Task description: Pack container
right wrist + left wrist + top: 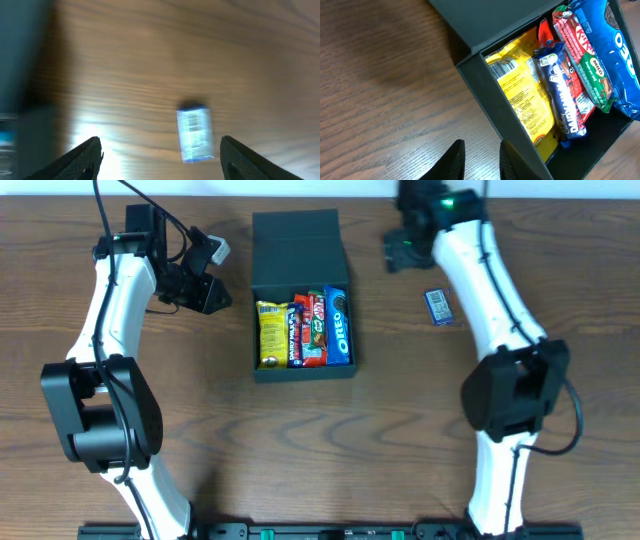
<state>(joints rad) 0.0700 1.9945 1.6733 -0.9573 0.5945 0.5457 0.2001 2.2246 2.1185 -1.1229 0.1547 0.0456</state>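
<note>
The container (300,370) is a dark box in the middle of the table, its flap lid (295,242) open toward the back. Inside lie a yellow packet (525,100), a Dairy Milk bar (565,95), a KitKat (582,55) and a blue Oreo pack (620,55). My left gripper (481,157) hangs just outside the box's left wall (490,107), its jaws a narrow gap apart with bare table showing between them. My right gripper (160,150) is wide open and empty above the table. A small blue packet (194,134) lies flat below it, blurred.
The small blue packet (437,306) lies right of the box, beside the right arm (490,290). The left arm (115,300) reaches in from the left side.
</note>
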